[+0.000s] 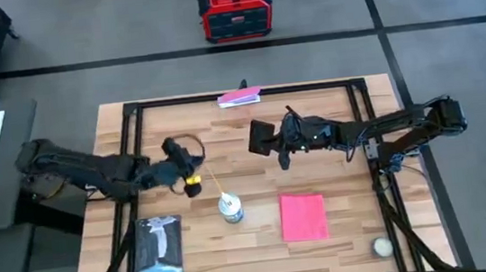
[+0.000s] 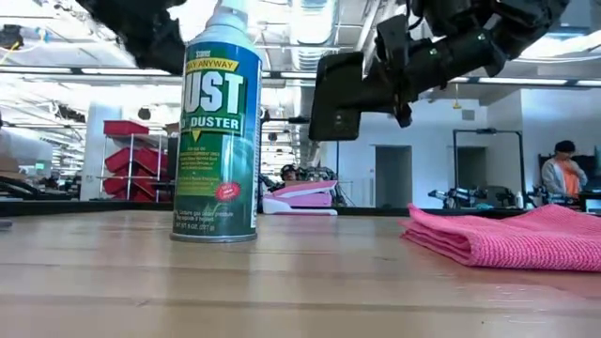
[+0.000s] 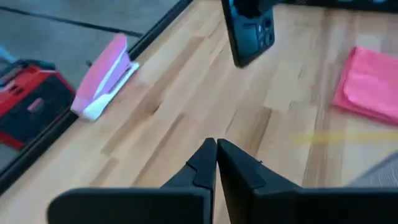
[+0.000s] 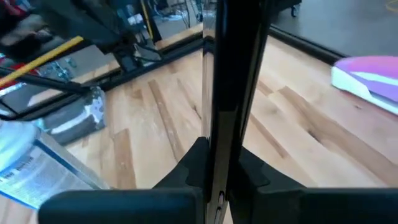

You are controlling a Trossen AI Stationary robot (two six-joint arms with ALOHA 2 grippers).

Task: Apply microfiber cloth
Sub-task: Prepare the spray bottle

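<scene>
The pink microfiber cloth point(image 1: 303, 217) lies folded flat on the table at the near right, also seen in the low view point(image 2: 512, 235); no gripper touches it. A black phone point(image 1: 264, 137) hangs in the air over the table's middle, with my right gripper point(image 1: 282, 141) shut on it. My left gripper point(image 1: 195, 179) hovers left of centre, shut and with nothing in it point(image 3: 216, 155), well away from the cloth. A duster can point(image 1: 231, 208) stands upright between my left gripper and the cloth. My right gripper pinches the phone's two flat faces between its fingers, at the end nearest the wrist point(image 4: 219, 163). The fingers come level from the table's right, and the phone reaches on past their tips. The phone point(image 2: 338, 99) is lifted clear of the table.
A pink-and-white stapler stands at the far edge. A dark book or box point(image 1: 157, 251) lies at the near left and a small ball point(image 1: 382, 246) at the near right. A red device point(image 1: 233, 12) sits on the floor beyond the table.
</scene>
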